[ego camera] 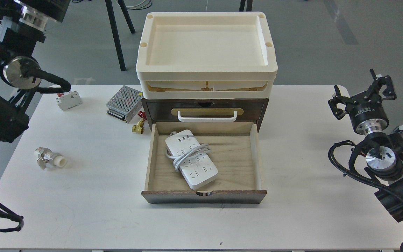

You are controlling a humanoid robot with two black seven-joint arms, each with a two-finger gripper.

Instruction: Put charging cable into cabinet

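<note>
The charging cable (191, 159), a white power strip with its cord looped around it, lies loose in the left half of the pulled-out lower drawer (236, 164) of the dark brown cabinet (261, 106). The drawer above is closed and shows its white bar handle (206, 117). My left arm (9, 77) is raised at the far left; its end runs off the top edge, so the gripper is out of view. My right gripper (361, 92) is open and empty above the table's right edge, far from the cabinet.
Cream plastic trays (206, 75) are stacked on the cabinet. On the white table (82, 210) to its left lie a silver perforated power-supply box (124, 103), a white circuit breaker (68, 100), a brass fitting (138, 127) and a metal valve (49, 158).
</note>
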